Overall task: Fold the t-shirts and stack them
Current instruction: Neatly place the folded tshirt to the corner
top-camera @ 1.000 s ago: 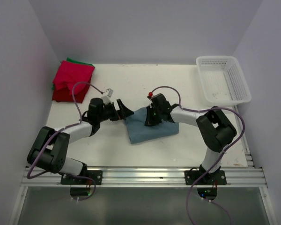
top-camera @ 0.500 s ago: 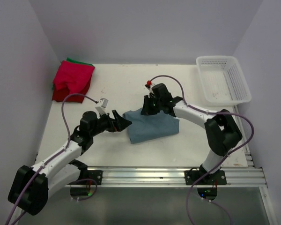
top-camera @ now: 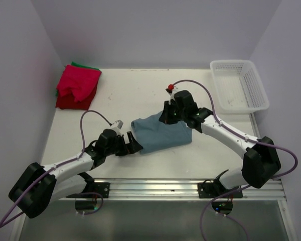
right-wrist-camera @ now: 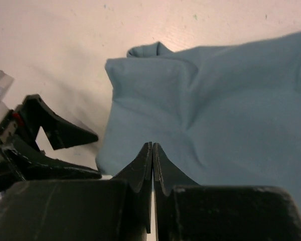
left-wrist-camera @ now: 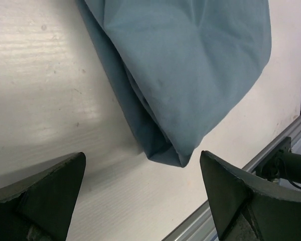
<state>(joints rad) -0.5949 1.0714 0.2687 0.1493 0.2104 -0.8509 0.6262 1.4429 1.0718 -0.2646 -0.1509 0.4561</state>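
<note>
The dusty blue-grey t-shirt [top-camera: 160, 133] lies folded into a rough rectangle on the white bench [top-camera: 130, 95], with soft creases across its top and its layered edges showing at the near left corner. The left gripper [top-camera: 134, 142] sits low at that corner, just beside the cloth. Its jaws stand wide apart, and in the left wrist view the corner of the shirt [left-wrist-camera: 190, 75] lies between them, touching neither. The right gripper [top-camera: 166, 114] is at the shirt's far edge, its jaws pressed together with their tips over the cloth [right-wrist-camera: 215, 115]. Well away to the far left of the shirt is a stack of folded red t-shirts [top-camera: 78, 86] with a green one [top-camera: 85, 65] peeking out behind. A white mesh basket [top-camera: 239, 85] stands to the shirt's far right.
</note>
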